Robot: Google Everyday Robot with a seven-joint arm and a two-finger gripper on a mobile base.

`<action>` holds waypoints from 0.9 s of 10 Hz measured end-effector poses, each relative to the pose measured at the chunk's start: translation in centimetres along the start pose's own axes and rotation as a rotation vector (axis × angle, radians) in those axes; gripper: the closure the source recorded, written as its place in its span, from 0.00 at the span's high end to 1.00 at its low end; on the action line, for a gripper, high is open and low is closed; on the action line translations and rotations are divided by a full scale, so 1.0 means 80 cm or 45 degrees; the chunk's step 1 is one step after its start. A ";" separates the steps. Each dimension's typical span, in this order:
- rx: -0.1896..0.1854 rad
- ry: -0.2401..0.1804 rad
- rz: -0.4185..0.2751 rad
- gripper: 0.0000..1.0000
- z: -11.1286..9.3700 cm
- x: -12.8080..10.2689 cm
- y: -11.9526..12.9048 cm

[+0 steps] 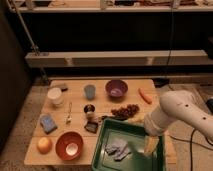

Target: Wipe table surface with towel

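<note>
A crumpled grey towel (117, 146) lies inside a green tray (105, 159) at the front of the wooden table (75, 131). My gripper (150, 145) hangs from the white arm (180, 114) over the right side of the tray. It is a little to the right of the towel and apart from it.
On the table stand a purple bowl (116, 88), a blue cup (90, 91), a white cup (55, 95), a carrot (145, 95), grapes (126, 110), a small can (90, 110), a spoon (69, 116), a blue sponge (48, 123), an orange (44, 145) and a red bowl (69, 145). Shelving runs behind.
</note>
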 end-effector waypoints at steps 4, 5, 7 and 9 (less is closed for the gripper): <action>-0.120 -0.106 -0.191 0.80 0.043 -0.067 0.015; -0.145 -0.126 -0.216 0.80 0.050 -0.076 0.018; -0.143 -0.125 -0.211 0.80 0.048 -0.074 0.018; -0.148 -0.128 -0.215 0.80 0.049 -0.075 0.017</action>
